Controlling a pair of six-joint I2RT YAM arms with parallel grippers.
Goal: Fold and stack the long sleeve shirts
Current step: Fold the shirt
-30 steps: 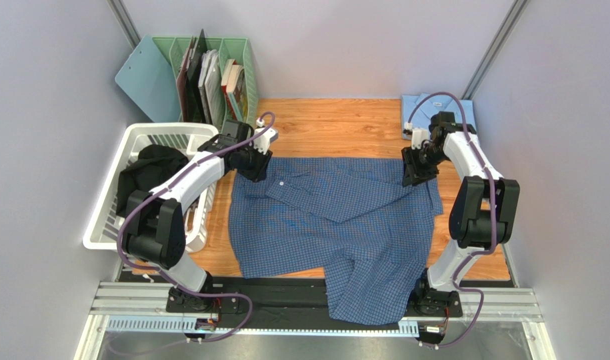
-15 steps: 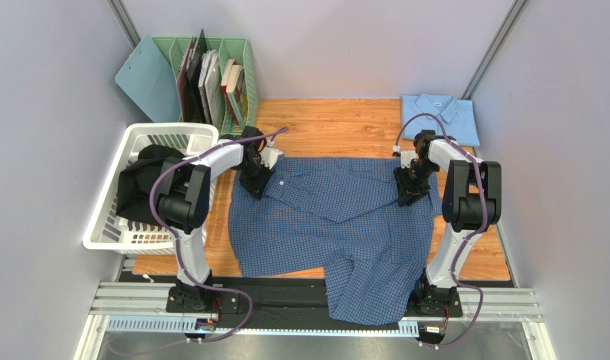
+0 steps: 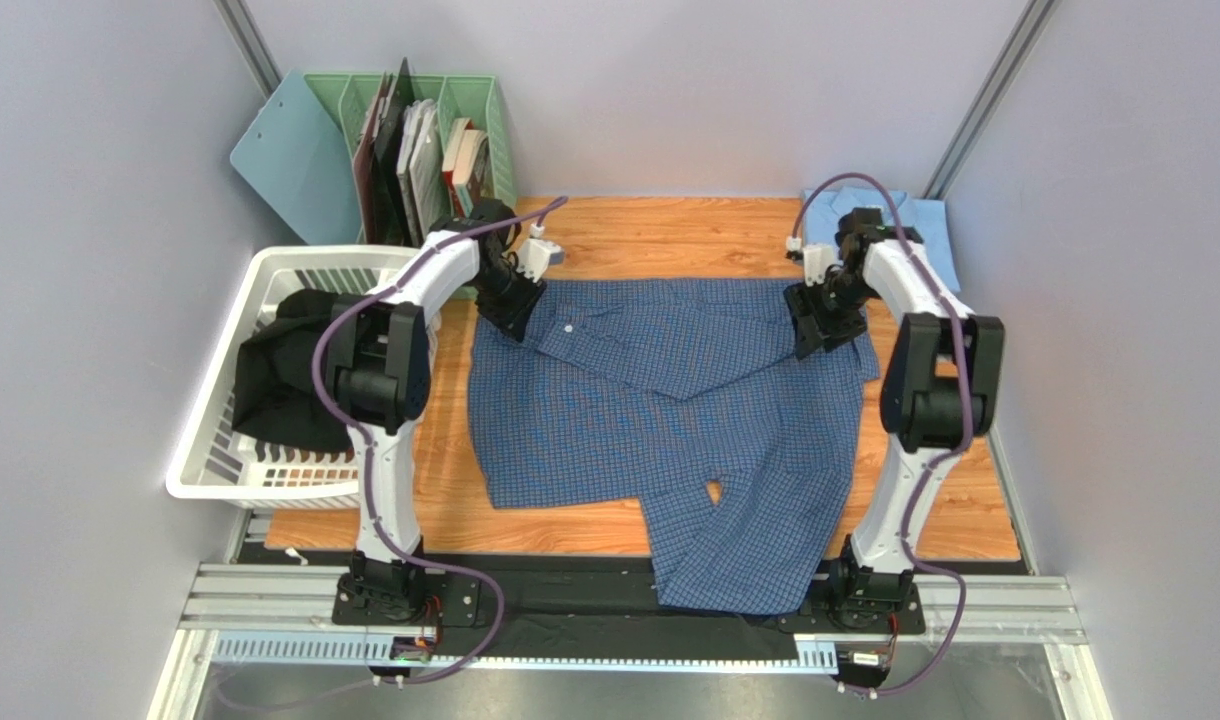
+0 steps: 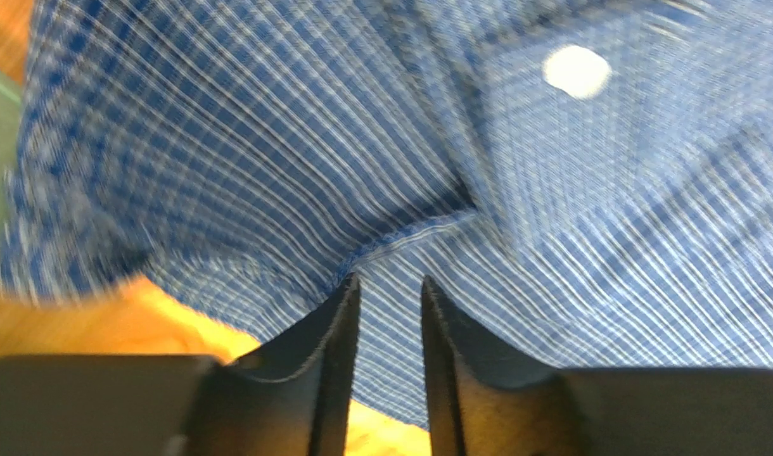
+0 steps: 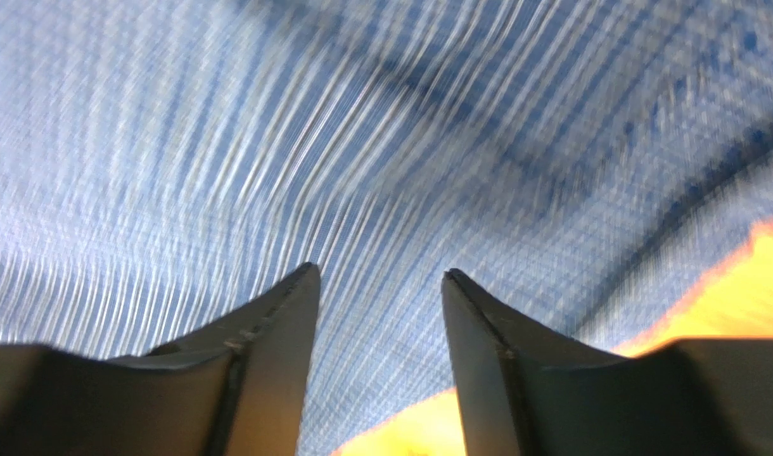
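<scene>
item: checked shirt, mid-blue. lies open across the wooden table; one sleeve hangs over the near edge, body at mid-table, other sleeve folded in across the body, shoulders toward the right.

item: left gripper, at the shirt's far left corner. fingers narrowly apart with cloth in the gap; clamped or not, cannot tell.

item: right gripper, at the far right shoulder. jaws apart, over the cloth, nothing held.

step, judged: squaring the shirt flat before folding. let go of both corners evenly, keep the shirt's far side parallel to the far edge, bring the hanging sleeve fully onto the table.

surroundings: white basket with dark garment at the left edge, just beside the hem, likely to snag. pale sky-blue shirt, folded, far right corner, behind the right arm. green file rack, far left corner.
</scene>
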